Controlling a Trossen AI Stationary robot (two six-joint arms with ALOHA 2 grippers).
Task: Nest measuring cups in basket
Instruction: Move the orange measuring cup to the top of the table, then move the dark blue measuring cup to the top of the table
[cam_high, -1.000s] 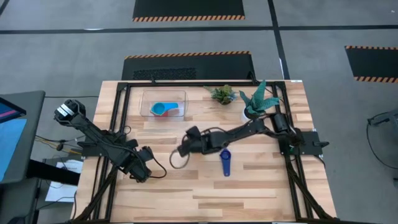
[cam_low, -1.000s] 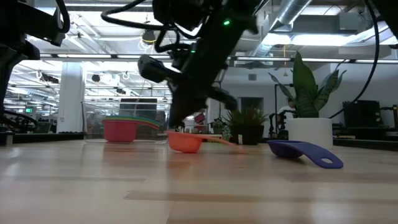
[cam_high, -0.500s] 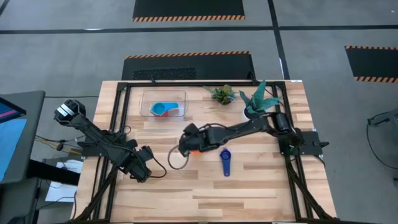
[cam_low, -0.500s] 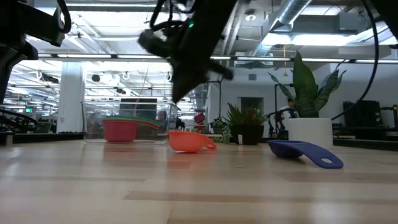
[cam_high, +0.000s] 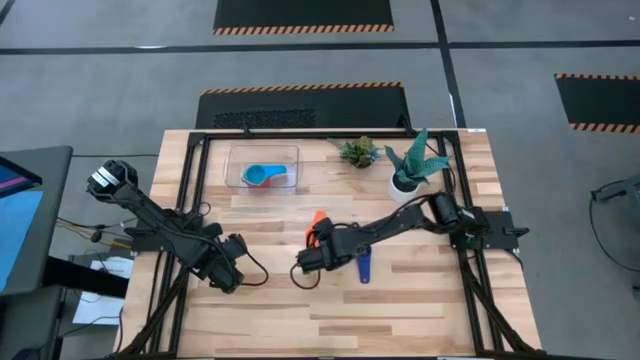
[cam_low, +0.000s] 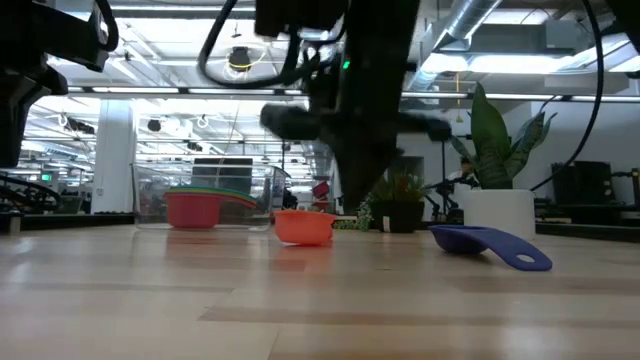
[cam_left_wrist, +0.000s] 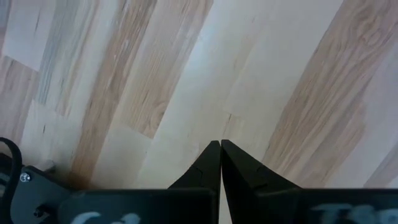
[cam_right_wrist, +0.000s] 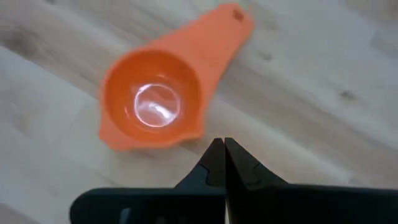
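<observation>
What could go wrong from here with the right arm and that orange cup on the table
The right gripper is shut and empty beside the orange measuring cup; coming down like this, it might push the cup instead of grasping it. The dark blue measuring cup lies close under the right arm and could be swept aside. The basket already holds stacked cups, so a tilted drop may not nest.

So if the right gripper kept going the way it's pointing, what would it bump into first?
Probably the orange measuring cup. The right gripper is shut, and in its wrist view the cup lies on the table just ahead of the fingertips. How far apart they are is hard to judge.
</observation>
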